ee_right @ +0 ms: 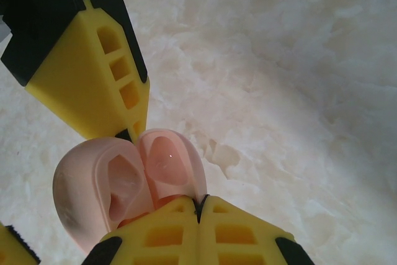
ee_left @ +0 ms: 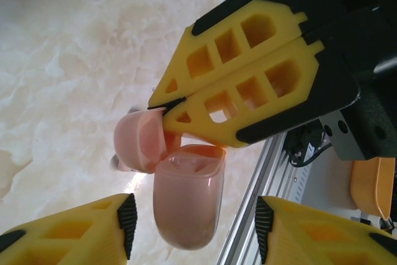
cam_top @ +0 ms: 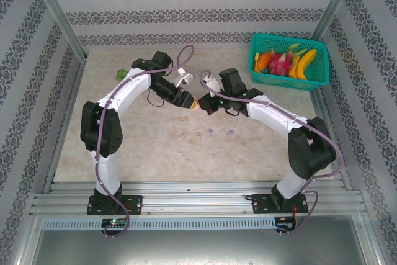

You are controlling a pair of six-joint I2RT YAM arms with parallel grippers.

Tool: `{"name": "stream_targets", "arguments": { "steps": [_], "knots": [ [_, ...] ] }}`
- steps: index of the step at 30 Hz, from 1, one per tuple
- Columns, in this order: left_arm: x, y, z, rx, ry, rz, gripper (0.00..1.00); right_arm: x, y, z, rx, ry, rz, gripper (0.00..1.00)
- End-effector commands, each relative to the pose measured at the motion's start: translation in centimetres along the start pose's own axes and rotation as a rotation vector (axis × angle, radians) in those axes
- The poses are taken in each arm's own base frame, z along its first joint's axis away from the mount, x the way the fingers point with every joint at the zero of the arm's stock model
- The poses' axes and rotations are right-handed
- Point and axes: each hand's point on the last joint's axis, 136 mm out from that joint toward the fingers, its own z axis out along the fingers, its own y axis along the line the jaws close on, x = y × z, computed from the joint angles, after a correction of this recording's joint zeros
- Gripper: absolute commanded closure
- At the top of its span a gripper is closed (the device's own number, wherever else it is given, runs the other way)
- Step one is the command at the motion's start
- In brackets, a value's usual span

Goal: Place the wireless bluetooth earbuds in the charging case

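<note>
**Open case held above the desk between two hands**

The main risk is the narrow hold. The pink case [ee_left: 186, 197], hinged open, hangs above the desk [ee_left: 62, 60], and the right hand [ee_left: 166, 105] grips it only by a thin edge near where the two halves meet. If the left hand [ee_left: 195, 223] touches one side first, the case could twist out and drop, or the lid could fold shut.

- **Right hand:** fingers pressed together, clamped on the case.
- **Left hand:** fingers apart on either side of the case body, with a gap on each side, so they touch nothing.
- **Earbuds:** the earbuds [cam_top: 209, 131] lie scattered on the desk below, well apart from the case. Its sockets look empty.
</note>
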Motion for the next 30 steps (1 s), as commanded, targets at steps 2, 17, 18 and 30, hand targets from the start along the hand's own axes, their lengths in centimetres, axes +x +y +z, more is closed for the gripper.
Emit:
{"name": "stream_targets", "arguments": {
  "steps": [2,17,18,30],
  "knots": [
    [-0.2,-1.1,-0.2,0.063,0.007,0.022,0.50,-0.5,0.9,0.5,-0.035,-0.008,-0.019,1.00],
    [0.0,-1.7,0.2,0.139,0.025,0.007,0.61,-0.8,1.1,0.3,-0.044,-0.014,-0.024,1.00],
    [0.0,-1.7,0.2,0.142,0.026,0.006,0.63,-0.8,1.1,0.3,-0.045,-0.014,-0.025,1.00],
    [0.1,-2.3,0.2,0.183,0.022,-0.002,0.67,-1.1,1.4,0.1,-0.051,-0.020,-0.025,1.00]
  ]
}}
